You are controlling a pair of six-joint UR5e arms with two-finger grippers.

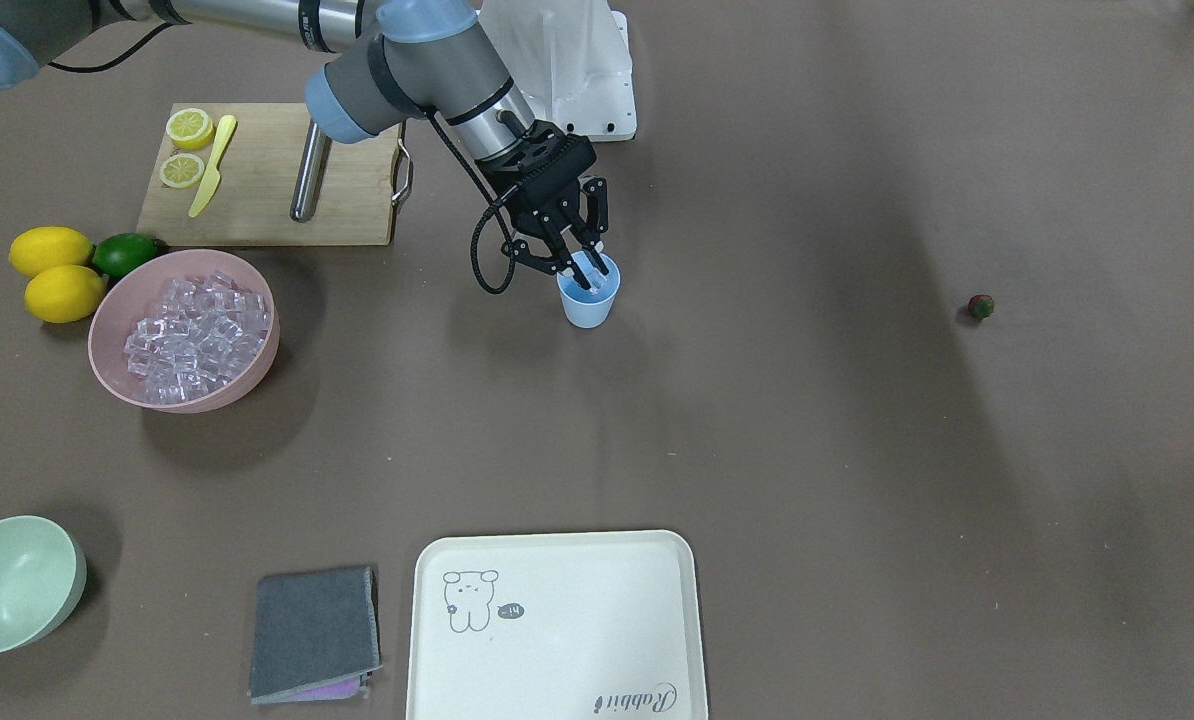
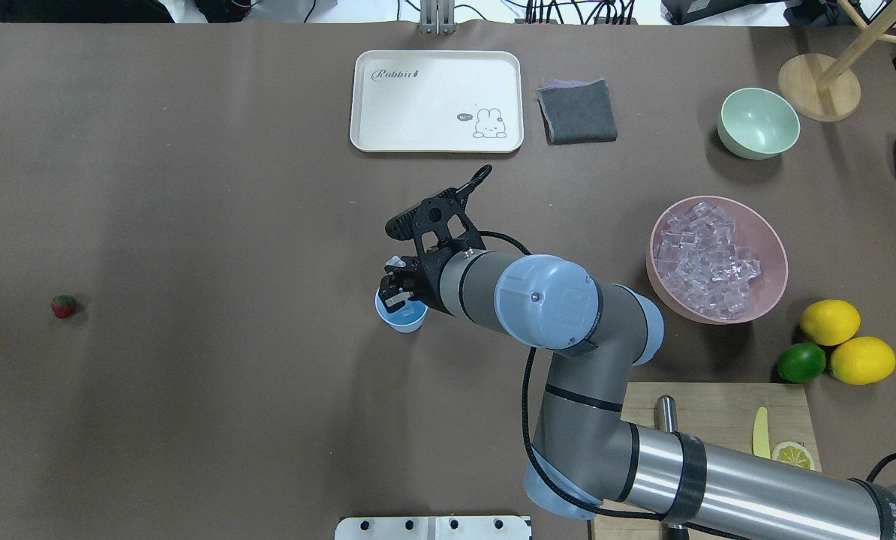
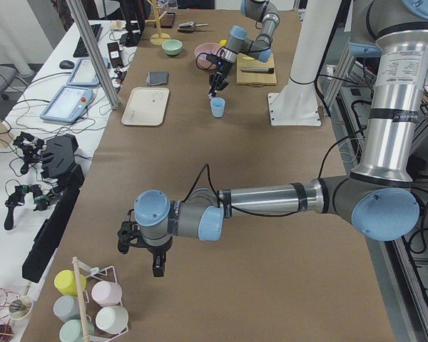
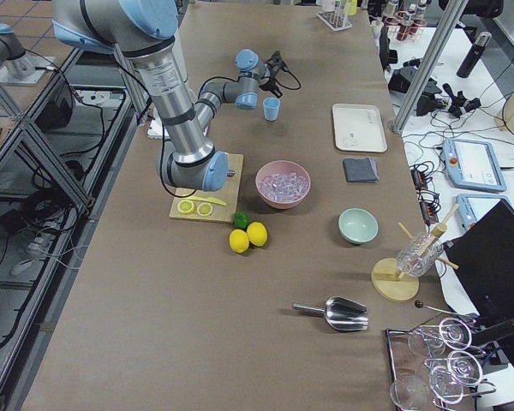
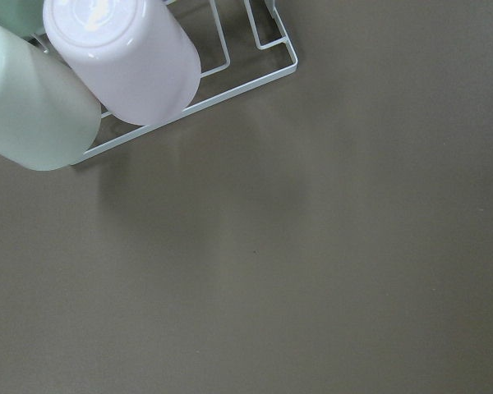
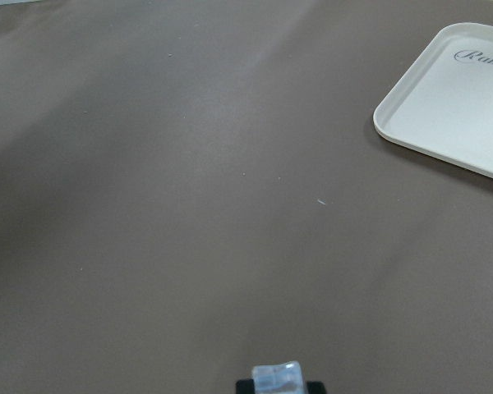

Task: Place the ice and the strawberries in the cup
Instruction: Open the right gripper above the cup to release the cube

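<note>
Table scene w/ two robot arms. My right gripper [image 1: 579,272] hangs tips-down straight over the light blue cup [image 1: 589,305]. The cup stands upright near mid-table, and the tips dip just inside its rim.

The gripper is clamped on one clear ice cube [image 6: 279,379], which the wrist view shows pinched btwn the black pads. Key relation: the cube sits directly above the cup mouth, w/ no sideways offset I can see. I judge the next move is simply to let go, and it should drop in.

The rest of the ice [image 1: 197,335] is piled in the pink bowl [image 1: 247,385], well apart from the cup on the robot's right. The strawberry [image 2: 63,306] lies alone on bare table, far to the robot's left of the cup, not yet picked.

My left gripper [image 3: 148,251] hovers at that left end beside racked mugs [image 5: 123,66]. It shows only in the side view, so I can't tell if it's open or closed. I reckon the left arm is the nearer one for the berry.
</note>
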